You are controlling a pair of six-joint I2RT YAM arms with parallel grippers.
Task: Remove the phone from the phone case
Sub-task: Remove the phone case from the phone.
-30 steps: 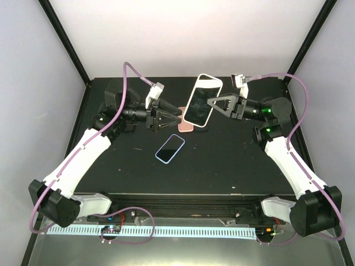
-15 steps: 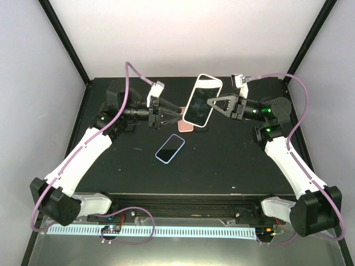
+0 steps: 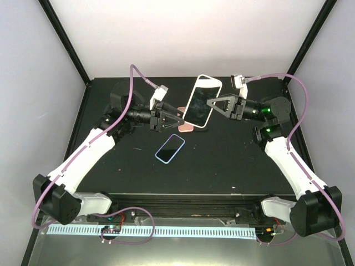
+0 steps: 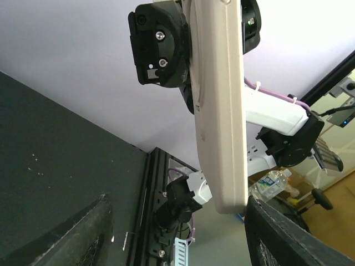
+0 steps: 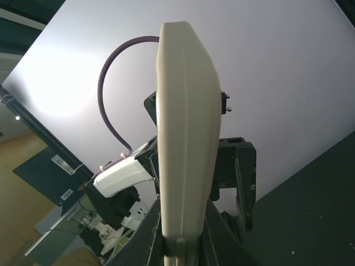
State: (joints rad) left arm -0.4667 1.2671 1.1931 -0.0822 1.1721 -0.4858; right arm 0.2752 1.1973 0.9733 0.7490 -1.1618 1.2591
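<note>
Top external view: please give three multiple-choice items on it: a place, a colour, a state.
1. Where is the white-cased phone? A) lying flat B) lifted in the right pincer C) leaning on a wall
2. Case colour of the phone lying flat in full view? A) light blue B) red C) green
3. The left pincer is: A) shut on a phone B) open C) out of view
Answers: 1B, clamped in mid-air; 2A, pale blue rim; 3B, its fingers stand apart.

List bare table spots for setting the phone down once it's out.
Free: table strip between blue-rimmed phone and near edge; patch between that phone and right arm. Crowded: far centre, around pink item, white-cased phone, left gripper, right gripper.
</note>
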